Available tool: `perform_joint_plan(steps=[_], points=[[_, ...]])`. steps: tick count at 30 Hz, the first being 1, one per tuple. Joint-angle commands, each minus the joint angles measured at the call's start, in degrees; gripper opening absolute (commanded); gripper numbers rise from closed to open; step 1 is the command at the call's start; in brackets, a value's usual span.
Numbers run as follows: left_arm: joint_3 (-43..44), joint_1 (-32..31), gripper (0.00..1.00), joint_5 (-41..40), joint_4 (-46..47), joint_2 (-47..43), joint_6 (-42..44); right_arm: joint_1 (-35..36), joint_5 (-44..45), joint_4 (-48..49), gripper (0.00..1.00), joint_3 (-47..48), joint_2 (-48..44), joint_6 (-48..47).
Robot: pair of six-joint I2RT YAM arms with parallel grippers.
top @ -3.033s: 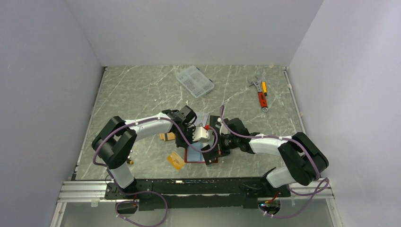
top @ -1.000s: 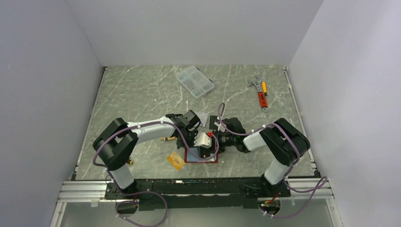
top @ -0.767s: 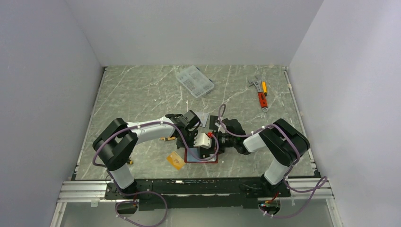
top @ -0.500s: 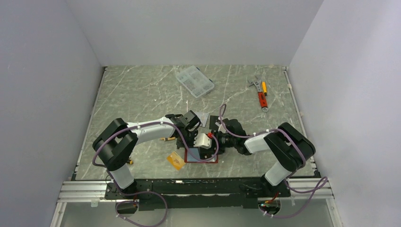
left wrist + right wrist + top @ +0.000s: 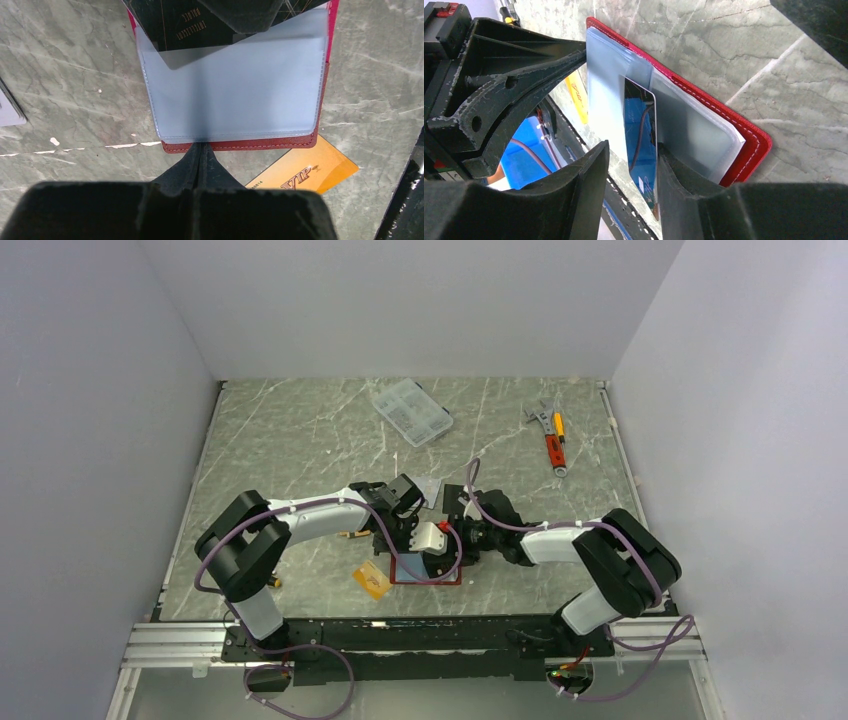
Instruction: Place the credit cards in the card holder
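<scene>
By the near edge of the table [image 5: 300,440], the closed, empty left hand [image 5: 200,150] pins the unfolded red leather-like card holder [image 5: 250,143], seemingly so the right hand [image 5: 633,150], fingers parted, can push the half-inserted dark plastic credit card [image 5: 640,125] deeper

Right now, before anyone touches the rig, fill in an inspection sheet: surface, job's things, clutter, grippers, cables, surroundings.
Surface: grey-green marbled table, pale streaks.
Job's things: red card holder lies open; dark card partly in a sleeve; orange card close by.
Clutter: clear compartment box; hand tools, far right.
Grippers: left gripper shut on the holder's edge; right gripper open, dark card between its fingers.
Cables: purple cables looped along both arms.
Surroundings: plain pale walls on three sides.
</scene>
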Motion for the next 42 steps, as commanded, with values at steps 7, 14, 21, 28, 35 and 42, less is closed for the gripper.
perform_joint_plan(steps=[7,14,21,28,35,42], points=[[-2.87,-0.03,0.0,-1.11,1.81,2.46,1.46,-0.04,0.94,-11.79,0.43,3.42,0.46,-5.49],[-3.02,-0.02,0.0,-1.07,2.03,2.35,1.48,-0.06,5.11,-18.77,0.43,3.94,-2.2,-7.57],[-3.04,-0.12,0.0,-0.99,2.28,2.54,1.43,-0.15,3.49,-18.66,0.35,3.54,-3.18,-7.18],[-2.8,-0.04,0.0,-0.98,2.06,2.53,1.3,-0.63,0.32,-10.44,0.15,0.7,-0.92,-3.86],[-2.45,-0.1,0.0,-0.78,1.8,2.69,1.5,-1.91,-0.08,-5.29,0.04,-1.91,-0.73,-1.17],[-2.33,-0.09,0.0,-0.42,1.47,2.87,1.35,-2.1,0.52,-1.86,0.0,-2.31,0.75,0.62]])
